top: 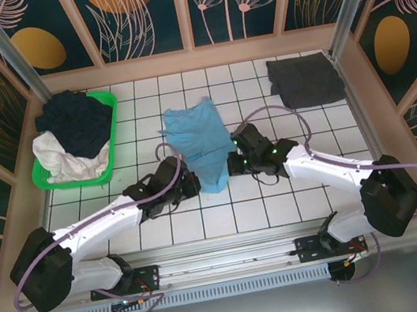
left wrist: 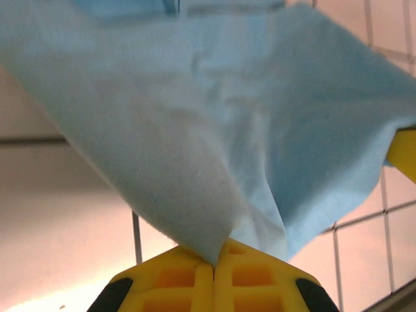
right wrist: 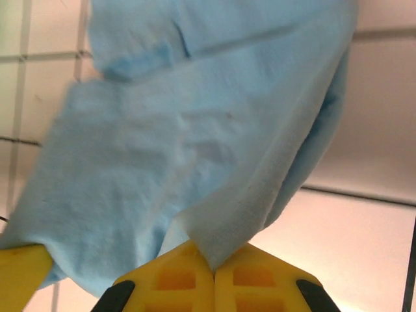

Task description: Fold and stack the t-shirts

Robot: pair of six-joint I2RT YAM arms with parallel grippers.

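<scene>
Left gripper (left wrist: 213, 261) and right gripper (right wrist: 213, 266) clamp the blue t-shirt (top: 199, 145); basket (top: 112, 120) holds dark and white clothes (top: 75, 124).

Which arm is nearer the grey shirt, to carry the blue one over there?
Probably the right: the right gripper pinches the light blue t-shirt, and the dark grey t-shirt lies on its side of the table.

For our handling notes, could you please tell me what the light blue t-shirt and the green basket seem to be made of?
The light blue t-shirt: soft knit cloth, probably cotton jersey, matte; it drapes in folds and shows a fine fuzzy nap. The green basket: likely moulded plastic, smooth with a slight sheen; its rim holds a rigid, even shape.
</scene>
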